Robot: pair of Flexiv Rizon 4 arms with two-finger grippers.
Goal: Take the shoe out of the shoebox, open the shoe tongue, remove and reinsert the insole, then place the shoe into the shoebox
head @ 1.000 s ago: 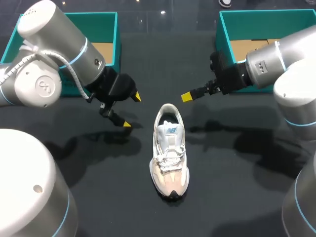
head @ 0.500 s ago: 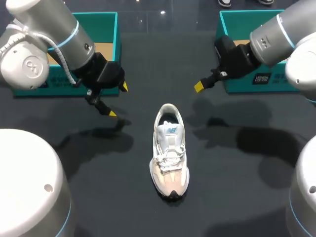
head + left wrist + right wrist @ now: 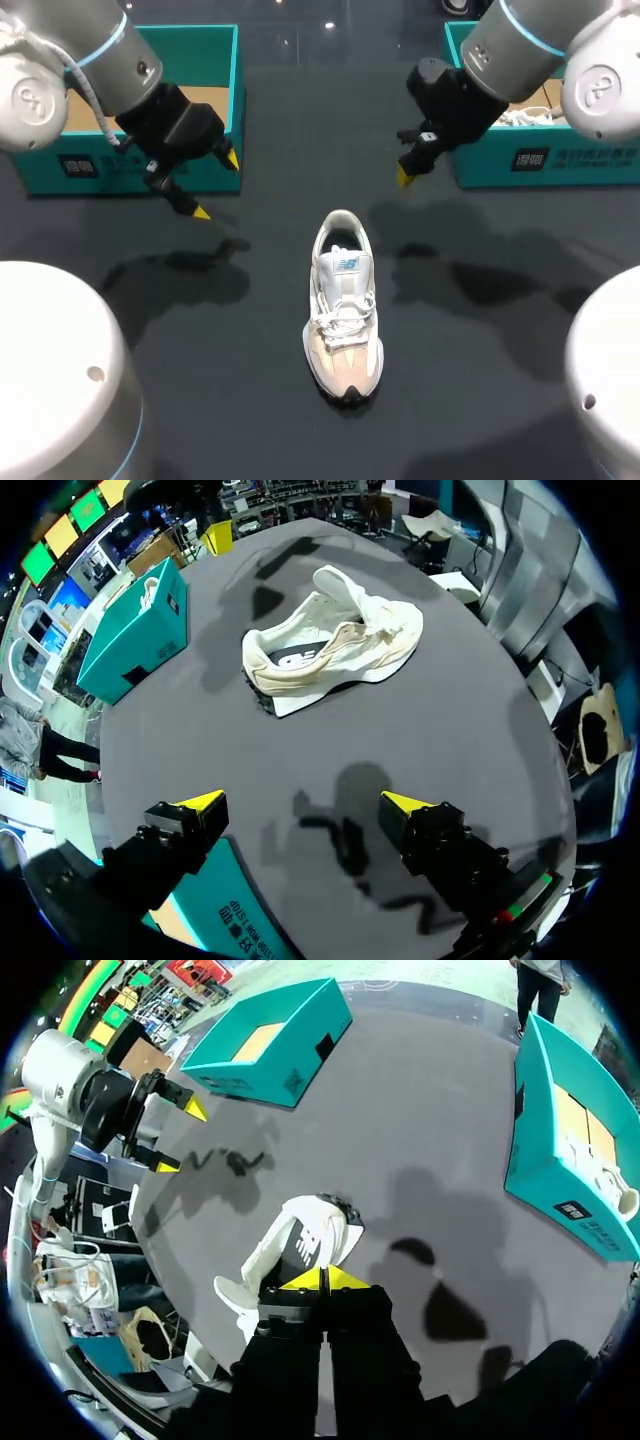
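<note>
A white and beige sneaker (image 3: 343,310) stands upright on the dark table, toe toward the front edge; the left wrist view shows it ahead of the fingers (image 3: 335,645). My left gripper (image 3: 215,185) hangs open and empty in front of the left teal shoebox (image 3: 236,80), well left of the shoe. My right gripper (image 3: 404,177) is shut on nothing, its yellow tips pressed together (image 3: 322,1280), above the table beside the right teal shoebox (image 3: 520,160). In the right wrist view the sneaker (image 3: 295,1250) lies just ahead of and below the shut tips.
The right shoebox (image 3: 570,1150) holds another white shoe (image 3: 525,118). The left shoebox (image 3: 270,1045) shows a bare cardboard floor. Both boxes stand at the table's far corners. My left gripper (image 3: 180,1138) also shows in the right wrist view.
Both arms have drawn back from the shoe toward the far side, left arm leftward, right gripper up and slightly right. The right gripper's fingers have closed. The sneaker has not moved.
</note>
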